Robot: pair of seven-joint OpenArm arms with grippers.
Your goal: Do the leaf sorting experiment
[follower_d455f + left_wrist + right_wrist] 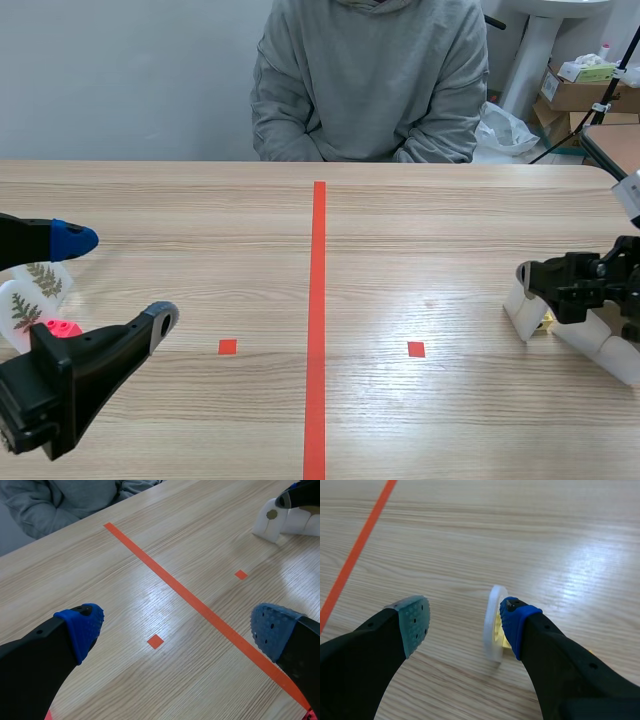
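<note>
A white disc (491, 625) with something yellow showing inside it stands on edge on the tabletop (430, 240), beyond the fingertips of the right hand (465, 622) and partly hidden behind the blue-padded finger (516, 622). The grey-green padded finger (415, 622) is well apart from it, so the hand is spread and not clamped on the disc. In the scene view this disc sits at the tabletop's right side, with further white pieces (608, 352) just beside it under the right arm. At the far left edge lie two leaf discs: one (46, 279) carries a brownish fern-like frond, the other (20, 312) a darker sprig, and a small pink piece (64, 328) lies just beside them. No writing can be made out on any of the discs. The left hand (118, 280) hangs near the leaf discs with its fingers wide apart, holding nothing. An orange-red tape line (318, 320) runs down the middle of the tabletop, with a small tape square (228, 347) to one side of it and another (416, 349) to the other. A person in a grey hooded sweatshirt (370, 80) sits across the tabletop. Behind, at the right, a cardboard box (580, 90) stands; whatever is printed on it is too small to read.
</note>
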